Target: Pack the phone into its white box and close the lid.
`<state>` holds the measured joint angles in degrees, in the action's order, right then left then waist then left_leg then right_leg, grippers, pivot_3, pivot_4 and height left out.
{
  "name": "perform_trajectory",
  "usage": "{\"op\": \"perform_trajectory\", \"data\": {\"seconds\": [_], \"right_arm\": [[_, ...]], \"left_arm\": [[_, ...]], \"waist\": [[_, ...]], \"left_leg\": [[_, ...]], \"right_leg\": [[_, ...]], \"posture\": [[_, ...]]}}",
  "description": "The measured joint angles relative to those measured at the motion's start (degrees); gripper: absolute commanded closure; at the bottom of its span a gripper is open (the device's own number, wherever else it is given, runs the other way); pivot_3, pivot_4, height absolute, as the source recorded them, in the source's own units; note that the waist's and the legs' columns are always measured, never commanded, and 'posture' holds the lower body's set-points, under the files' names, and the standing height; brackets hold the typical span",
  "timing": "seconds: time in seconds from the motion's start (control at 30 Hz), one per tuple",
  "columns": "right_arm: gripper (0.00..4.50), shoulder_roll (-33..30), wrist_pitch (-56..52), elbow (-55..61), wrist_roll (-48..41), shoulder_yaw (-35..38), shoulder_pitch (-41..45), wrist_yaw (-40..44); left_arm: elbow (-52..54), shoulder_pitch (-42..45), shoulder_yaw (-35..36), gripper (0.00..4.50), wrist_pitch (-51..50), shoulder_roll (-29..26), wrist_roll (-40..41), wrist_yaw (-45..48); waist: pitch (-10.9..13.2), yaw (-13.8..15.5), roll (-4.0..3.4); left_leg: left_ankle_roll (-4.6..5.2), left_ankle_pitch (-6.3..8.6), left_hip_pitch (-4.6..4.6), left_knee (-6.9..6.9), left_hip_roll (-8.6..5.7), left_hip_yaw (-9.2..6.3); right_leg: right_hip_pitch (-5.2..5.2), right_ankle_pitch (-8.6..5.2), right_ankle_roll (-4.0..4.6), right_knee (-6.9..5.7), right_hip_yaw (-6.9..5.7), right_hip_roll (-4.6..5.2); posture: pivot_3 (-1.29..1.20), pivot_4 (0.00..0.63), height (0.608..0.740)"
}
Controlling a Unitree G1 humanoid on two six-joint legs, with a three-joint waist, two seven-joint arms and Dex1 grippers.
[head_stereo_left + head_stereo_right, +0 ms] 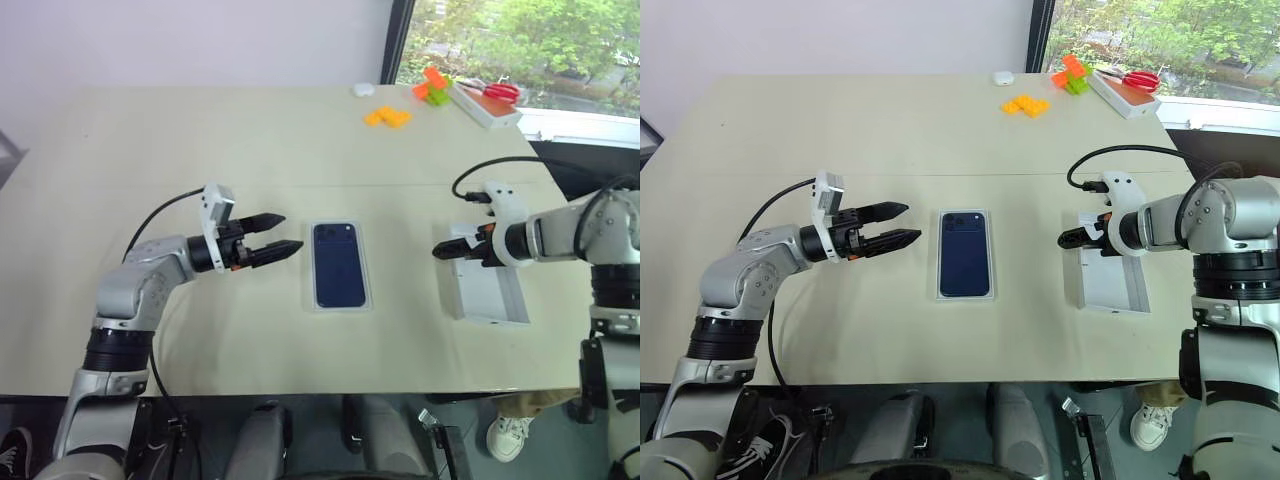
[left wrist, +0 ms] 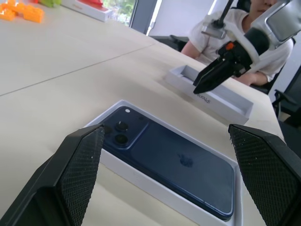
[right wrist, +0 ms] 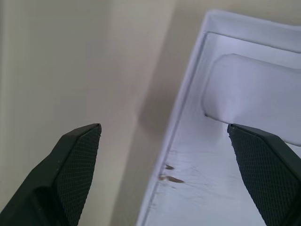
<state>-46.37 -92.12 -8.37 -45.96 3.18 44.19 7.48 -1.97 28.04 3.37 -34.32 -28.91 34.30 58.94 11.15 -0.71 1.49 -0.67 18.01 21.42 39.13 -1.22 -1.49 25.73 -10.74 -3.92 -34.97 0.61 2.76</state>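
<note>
The dark blue phone (image 1: 338, 264) lies back up inside the shallow white box (image 1: 309, 298) at the table's middle. My left gripper (image 1: 292, 231) hovers just left of the box, pointing at it, open and empty. In the left wrist view its fingers (image 2: 80, 165) frame the phone (image 2: 188, 165). The lid (image 1: 495, 300) lies inside-up to the right. My right gripper (image 1: 437, 250) is open and tilted down over the lid's left wall (image 3: 188, 94), with one finger outside the wall and the other over the white interior. A rounded white insert (image 3: 249, 99) shows inside the lid.
Orange blocks (image 1: 387, 117), green and orange blocks (image 1: 432, 88), a small white object (image 1: 363, 89) and a white tray with red scissors (image 1: 487, 100) sit at the far right of the table. A person in a white shirt (image 2: 211, 37) sits beyond the lid's side.
</note>
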Motion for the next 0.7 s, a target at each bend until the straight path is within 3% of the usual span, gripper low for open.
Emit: {"op": "perform_trajectory", "data": {"seconds": [0.53,0.7], "right_arm": [[0.0,-0.1,0.0,6.3,-20.3,3.4,-6.6,-21.3],[0.0,1.8,0.0,9.1,-22.8,4.2,-8.1,-27.5]], "left_arm": [[0.5,-0.3,0.2,0.08,-0.3,0.9,1.3,-0.7],[0.6,-0.3,0.2,0.08,-0.7,0.9,1.4,-1.3]], "waist": [[0.0,-0.1,0.01],[0.0,-0.1,0.03]], "left_leg": [[0.02,0.01,-0.01,0.02,0.04,0.05],[0.02,0.01,-0.03,0.02,0.05,0.06]], "right_leg": [[-0.01,0.0,-0.01,0.02,0.05,-0.07],[-0.01,0.0,-0.01,0.01,0.07,-0.08]], "posture": [[0.0,0.15,0.74],[0.0,0.15,0.74]]}}
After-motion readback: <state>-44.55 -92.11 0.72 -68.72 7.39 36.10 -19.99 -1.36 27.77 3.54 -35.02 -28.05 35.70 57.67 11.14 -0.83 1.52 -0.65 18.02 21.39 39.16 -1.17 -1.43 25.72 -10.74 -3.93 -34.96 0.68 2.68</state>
